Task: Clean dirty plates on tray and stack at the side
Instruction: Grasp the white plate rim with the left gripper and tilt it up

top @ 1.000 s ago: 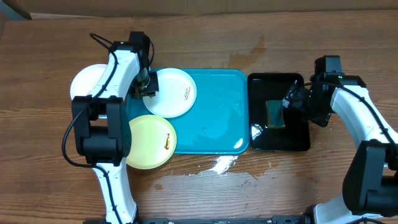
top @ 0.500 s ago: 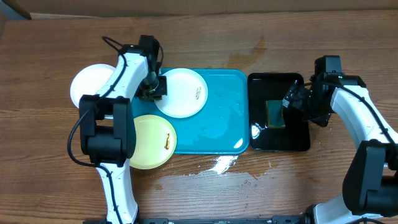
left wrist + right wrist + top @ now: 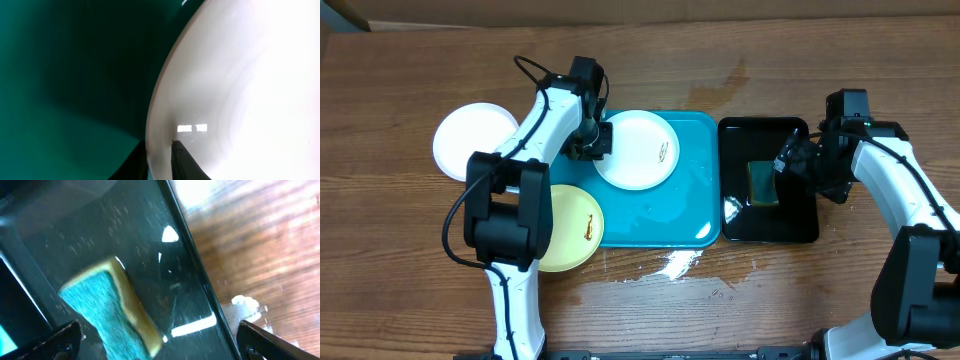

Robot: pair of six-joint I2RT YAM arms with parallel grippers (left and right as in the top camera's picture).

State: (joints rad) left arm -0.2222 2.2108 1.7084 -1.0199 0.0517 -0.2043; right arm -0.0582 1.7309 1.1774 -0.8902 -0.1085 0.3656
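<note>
The left gripper was clamped on the left rim of a white plate, which lay on the upper part of the turquoise tray. The pale yellow-green plate overlapped the tray's lower left corner. Another white plate sat on the table, left of the tray. The right gripper hung with jaws wide apart over the black tray, near the sponge.

I'm getting even light overhead, the white plate is blowing out the left wrist view, and glare is streaking the black tray.
</note>
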